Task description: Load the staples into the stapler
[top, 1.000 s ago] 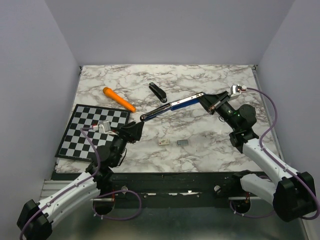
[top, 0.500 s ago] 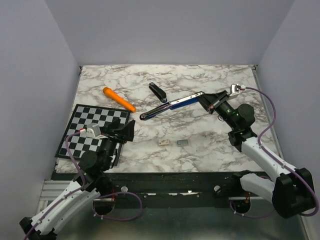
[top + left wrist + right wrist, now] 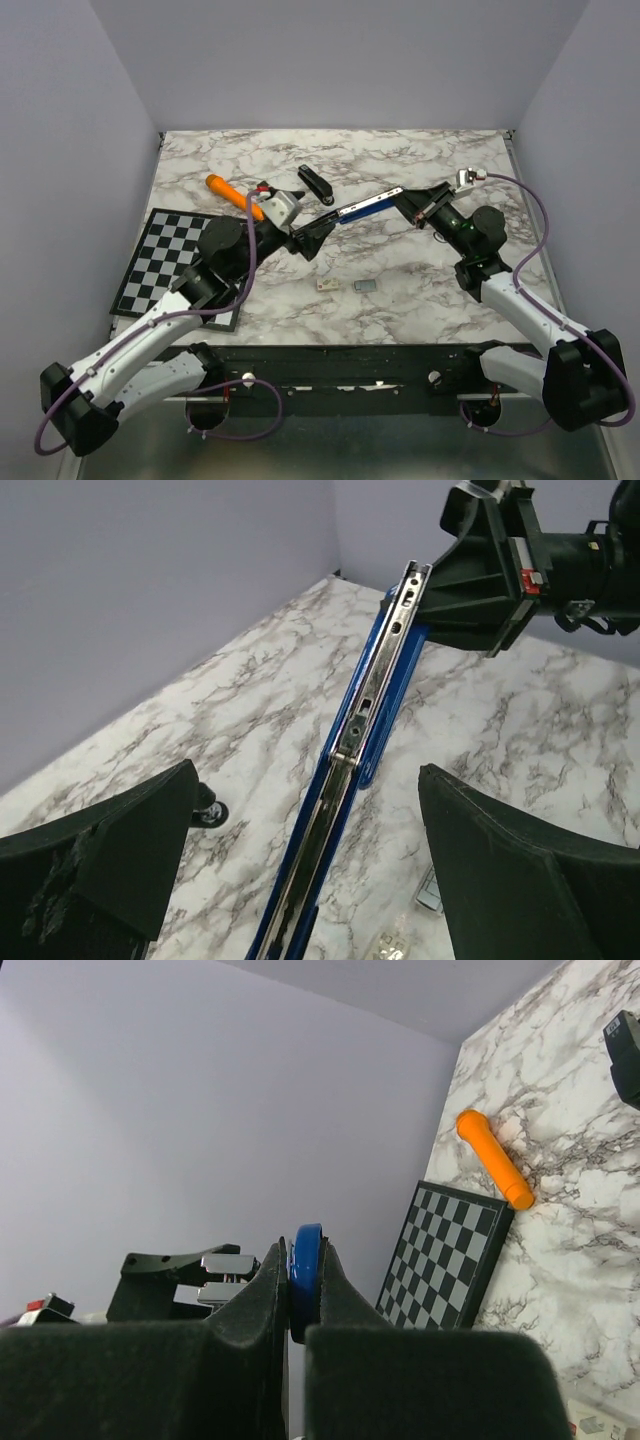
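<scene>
The stapler (image 3: 362, 206) is swung open into one long blue and metal bar, held slanting above the marble. My right gripper (image 3: 403, 196) is shut on its blue far end (image 3: 306, 1278). My left gripper (image 3: 317, 238) is wide open at the bar's near end, and the open metal channel (image 3: 362, 725) runs between its fingers (image 3: 100, 870) without touching them. The staples (image 3: 366, 285), a small grey strip, lie flat on the table below the bar and peek out beside my left gripper's right-hand finger (image 3: 430, 890).
A tiny whitish box (image 3: 327, 284) lies just left of the staples. An orange marker (image 3: 235, 196) and a small black object (image 3: 315, 184) lie further back. A chessboard (image 3: 170, 262) covers the near left. Grey walls close three sides.
My left arm pulled back toward the chessboard, then swung forward to the stapler's near end, its jaws opening wide. My right gripper kept its hold, barely moving.
</scene>
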Available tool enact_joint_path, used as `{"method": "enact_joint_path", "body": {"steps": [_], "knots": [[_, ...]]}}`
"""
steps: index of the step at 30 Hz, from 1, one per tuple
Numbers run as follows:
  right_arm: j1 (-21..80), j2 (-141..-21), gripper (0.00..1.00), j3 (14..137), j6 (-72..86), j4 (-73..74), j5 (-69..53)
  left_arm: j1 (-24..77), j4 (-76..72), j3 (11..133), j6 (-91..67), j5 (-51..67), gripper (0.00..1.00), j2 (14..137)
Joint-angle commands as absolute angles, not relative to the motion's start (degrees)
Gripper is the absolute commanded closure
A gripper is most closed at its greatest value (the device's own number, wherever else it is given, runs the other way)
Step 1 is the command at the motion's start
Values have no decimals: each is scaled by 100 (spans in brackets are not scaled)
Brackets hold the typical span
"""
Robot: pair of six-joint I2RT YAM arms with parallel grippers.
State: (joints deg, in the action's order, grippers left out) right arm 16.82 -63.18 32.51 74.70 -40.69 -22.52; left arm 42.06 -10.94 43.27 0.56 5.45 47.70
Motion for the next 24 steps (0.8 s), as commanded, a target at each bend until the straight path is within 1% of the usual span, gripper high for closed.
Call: {"method": "enact_joint_path", "body": {"steps": [1,4,9,11,16,17,19,23,24], "knots": [[1661,-6319,99,3190,7576,-4702,-2399,4201,-800,4965,1001,1766,1,5536],[1670,-6311,99,3164,7567,-4693,-2426,4201,-624,5334,1212,2003,4,5958],[1670,-6284,99,3112,7576,-4720,-2443,4210,-388,5704,1467,2250,16,6459],[1661,-6284,99,3120,7594,-4755,-2470,4201,-360,5800,1546,2276,21,6574],[1661,-6240,99,3085,7611,-4764,-2487,4201,-334,5932,1635,2285,29,6890],[1661,-6232,99,3076,7620,-4755,-2496,4210,-325,5976,1626,2294,32,6925],[1661,-6223,99,3059,7611,-4746,-2505,4210,-325,6003,1617,2303,34,7022],[1670,-6231,99,3059,7611,-4737,-2540,4210,-316,6082,1565,2399,45,7128],[1670,-6223,99,3059,7620,-4746,-2540,4201,-308,6091,1564,2417,46,7137]]}}
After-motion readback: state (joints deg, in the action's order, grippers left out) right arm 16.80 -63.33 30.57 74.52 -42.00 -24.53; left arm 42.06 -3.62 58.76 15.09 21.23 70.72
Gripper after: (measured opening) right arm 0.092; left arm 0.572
